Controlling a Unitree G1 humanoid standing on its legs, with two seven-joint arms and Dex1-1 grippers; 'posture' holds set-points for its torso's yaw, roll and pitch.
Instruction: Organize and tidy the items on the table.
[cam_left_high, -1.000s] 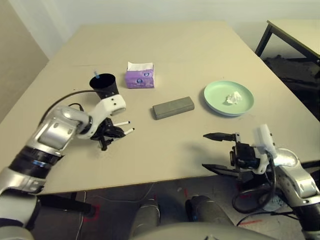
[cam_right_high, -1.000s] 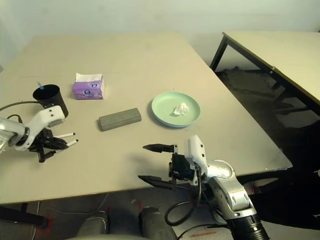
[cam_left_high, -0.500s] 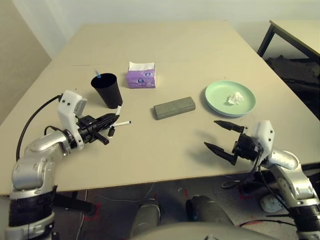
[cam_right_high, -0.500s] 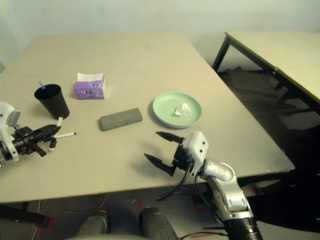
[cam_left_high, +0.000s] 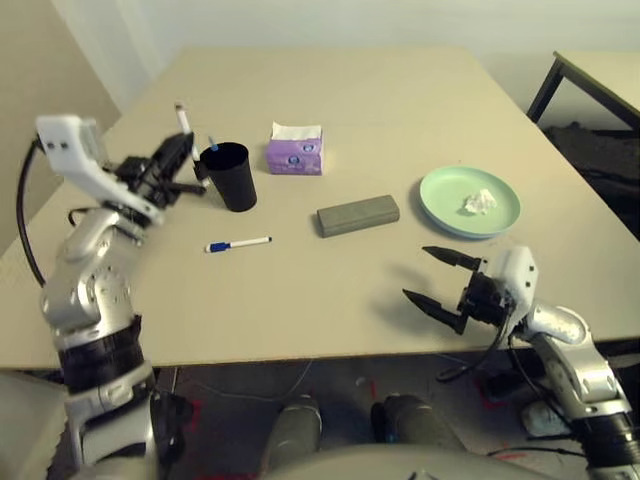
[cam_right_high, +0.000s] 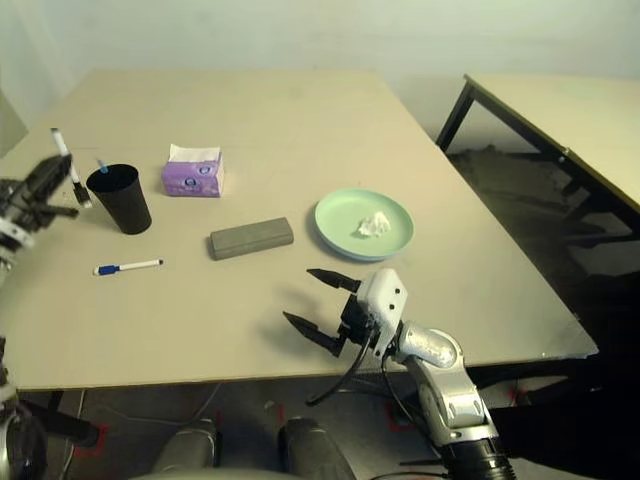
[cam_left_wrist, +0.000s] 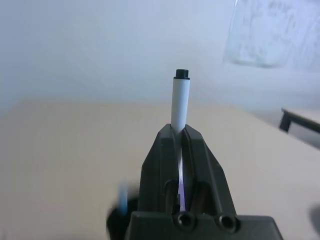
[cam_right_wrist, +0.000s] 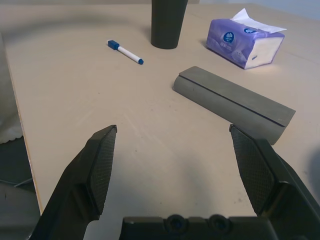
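Left gripper pinches the black-capped marker just beside the black cup; right gripper hangs spread, well apart from it; a tilted marker could catch the rim and tip that cup.

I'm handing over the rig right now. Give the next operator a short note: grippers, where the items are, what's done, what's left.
Left gripper: shut on the black-capped marker, raised beside the black cup.
Right gripper: open, empty, low over the table near its front edge.
Blue-capped marker lies on the table in front of the cup.
Grey glasses case mid-table; tissue wad on the green plate.
Done: one marker picked up.
Left: put both markers in the cup.
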